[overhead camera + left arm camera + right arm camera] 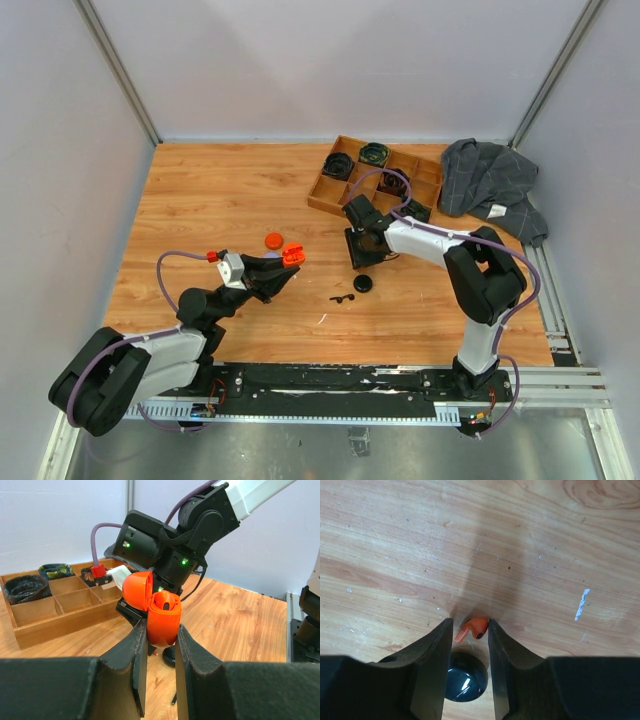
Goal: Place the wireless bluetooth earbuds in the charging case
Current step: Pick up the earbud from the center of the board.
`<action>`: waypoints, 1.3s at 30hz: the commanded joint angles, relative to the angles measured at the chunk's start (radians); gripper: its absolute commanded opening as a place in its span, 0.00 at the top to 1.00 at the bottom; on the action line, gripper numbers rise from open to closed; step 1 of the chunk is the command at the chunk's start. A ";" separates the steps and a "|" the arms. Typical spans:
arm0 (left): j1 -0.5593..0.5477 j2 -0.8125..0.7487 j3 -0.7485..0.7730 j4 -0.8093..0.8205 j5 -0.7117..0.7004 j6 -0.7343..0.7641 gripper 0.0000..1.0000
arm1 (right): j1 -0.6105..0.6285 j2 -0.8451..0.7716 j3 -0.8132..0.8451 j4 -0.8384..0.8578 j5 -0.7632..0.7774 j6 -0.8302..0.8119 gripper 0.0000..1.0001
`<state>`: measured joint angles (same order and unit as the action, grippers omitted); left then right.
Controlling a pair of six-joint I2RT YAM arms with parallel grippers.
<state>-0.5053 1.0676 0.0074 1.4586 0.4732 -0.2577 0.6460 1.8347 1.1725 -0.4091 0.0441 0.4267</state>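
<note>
Between the right fingers [432, 665], on the counter [545, 540], lies an orange earbud [472, 629], stem crosswise; whether they pinch it is unclear. Left fingers [131, 670] clamp the open orange charging case [162, 625].

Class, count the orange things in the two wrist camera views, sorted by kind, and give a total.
Earbuds: 2 (left-view earbud, right-view earbud)
Case: 1
Total: 3
</note>
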 commanded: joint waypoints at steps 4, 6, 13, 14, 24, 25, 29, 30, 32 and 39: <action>0.008 -0.011 -0.060 0.016 -0.002 0.014 1.00 | -0.006 0.046 0.041 -0.017 -0.027 0.011 0.68; 0.008 -0.012 -0.060 0.014 -0.002 0.014 1.00 | 0.000 0.053 0.050 -0.029 -0.028 0.006 0.69; 0.008 -0.016 -0.058 0.012 -0.001 0.012 1.00 | 0.019 0.060 0.070 -0.060 -0.019 -0.012 0.77; 0.008 -0.016 -0.059 0.011 -0.002 0.014 1.00 | 0.021 0.061 0.074 -0.067 -0.018 -0.015 0.78; 0.008 -0.020 -0.059 0.006 -0.002 0.017 1.00 | 0.033 -0.039 0.064 -0.069 -0.032 -0.054 0.89; 0.008 -0.020 -0.060 0.008 -0.002 0.017 1.00 | 0.033 -0.058 0.062 -0.068 -0.039 -0.057 0.90; 0.008 -0.018 -0.066 0.035 0.006 0.006 1.00 | 0.041 -0.158 0.034 -0.024 -0.055 -0.072 0.90; 0.008 -0.018 -0.066 0.037 0.009 0.008 1.00 | 0.044 -0.189 0.027 -0.013 -0.057 -0.076 0.90; 0.008 -0.018 -0.068 0.038 0.011 0.011 1.00 | 0.052 -0.246 0.011 0.016 -0.063 -0.082 0.90; 0.008 -0.022 -0.078 0.074 0.023 0.012 1.00 | 0.099 -0.448 -0.070 0.160 -0.083 -0.090 0.90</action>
<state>-0.5053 1.0554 0.0074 1.4746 0.4843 -0.2573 0.7101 1.4708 1.1526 -0.3481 -0.0238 0.3584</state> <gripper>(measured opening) 0.255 0.162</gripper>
